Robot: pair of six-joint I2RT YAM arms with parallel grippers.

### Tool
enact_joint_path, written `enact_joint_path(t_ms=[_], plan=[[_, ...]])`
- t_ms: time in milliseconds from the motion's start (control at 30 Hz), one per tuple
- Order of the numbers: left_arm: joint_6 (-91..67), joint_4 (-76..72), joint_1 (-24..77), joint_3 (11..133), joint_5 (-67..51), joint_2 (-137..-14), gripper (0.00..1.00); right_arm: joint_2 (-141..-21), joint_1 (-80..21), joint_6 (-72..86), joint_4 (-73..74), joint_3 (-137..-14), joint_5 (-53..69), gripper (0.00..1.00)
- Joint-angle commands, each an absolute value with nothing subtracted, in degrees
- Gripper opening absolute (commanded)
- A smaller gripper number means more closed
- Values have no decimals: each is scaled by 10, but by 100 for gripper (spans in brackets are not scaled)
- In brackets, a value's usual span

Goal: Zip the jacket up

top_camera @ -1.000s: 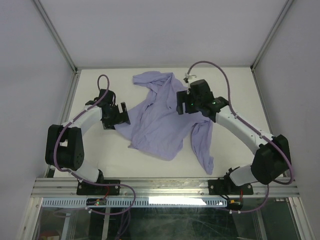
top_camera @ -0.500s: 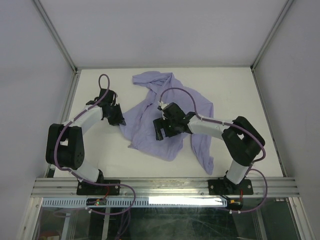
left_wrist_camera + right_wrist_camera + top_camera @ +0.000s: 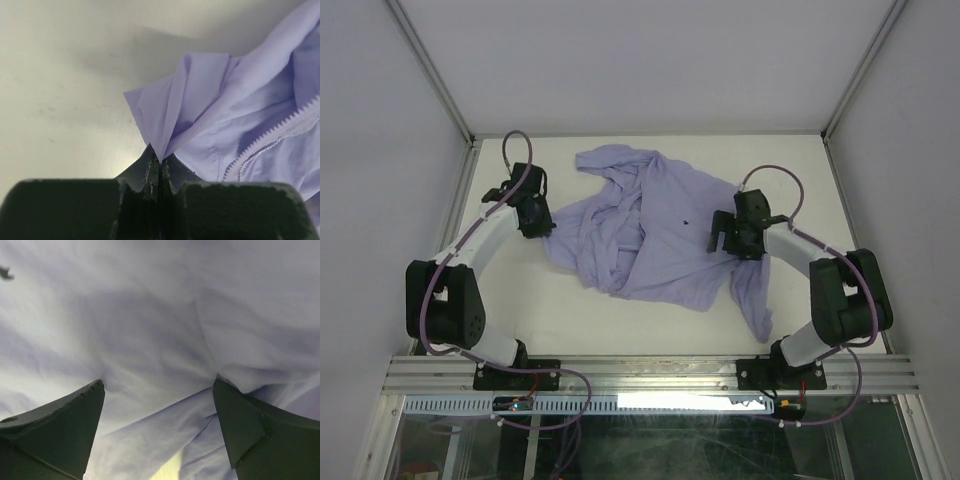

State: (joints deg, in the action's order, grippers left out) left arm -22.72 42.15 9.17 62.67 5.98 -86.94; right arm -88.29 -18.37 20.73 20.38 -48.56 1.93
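White arm links (image 3: 482, 238), black joints (image 3: 445, 300); purple cables (image 3: 772, 170); black fingers (image 3: 55, 425).

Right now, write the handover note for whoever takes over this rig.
Left gripper: shut on a fold at the jacket edge.
Right gripper: open above the fabric, holding nothing.
Jacket lies crumpled on the table, not zipped; one loose row of zipper teeth shows by the left gripper.
Done: one edge gripped.
Left: spread it, join the zipper, pull it up.

The jacket (image 3: 660, 240) is showing as thin, matt, wrinkly cloth — its zipper (image 3: 280, 130) pale and finely toothed; the worktop (image 3: 580, 320) is looking smooth, matt.
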Motion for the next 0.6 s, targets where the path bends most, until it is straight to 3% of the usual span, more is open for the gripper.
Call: enact_joint_path(t_ms=[0, 300, 567], plan=[[-204, 461, 89, 675, 162, -840, 0, -845, -158, 186, 251, -508, -9, 93], [-205, 467, 89, 679, 132, -806, 0, -778, -288, 178, 256, -566, -3, 93], [-196, 492, 89, 725, 153, -801, 0, -846, -386, 228, 178, -563, 76, 92]])
